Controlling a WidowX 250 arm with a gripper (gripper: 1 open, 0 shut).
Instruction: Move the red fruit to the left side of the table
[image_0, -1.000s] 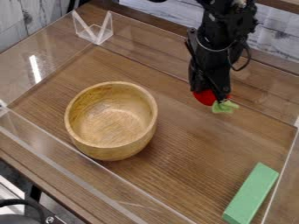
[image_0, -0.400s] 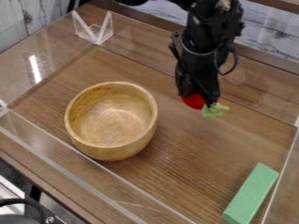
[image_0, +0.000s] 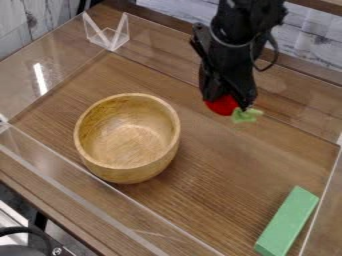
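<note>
- The red toy strawberry is up and to the right of the wooden bowl in the view, apart from its rim and well outside it.
- Its green leafy stem points away from the bowl, toward the lower right of the view.
- The black gripper is closed on the toy strawberry, pinching it near the tips; whether the fruit touches the wood beneath it, I cannot tell.
- The black robot arm comes in from the top of the view, on the far side of the fruit from the bowl.
- The round wooden bowl sits upright, its pale inside showing.
- The brown wood-grain tabletop runs all around the bowl.
- The green rectangular block lies well apart from the bowl, down and to the right, slanting across its corner of the table.
- A clear, angular plastic piece stands above the bowl in the view, well apart from it, near the far edge.
- A black cable curves in below and left of the bowl.
</note>
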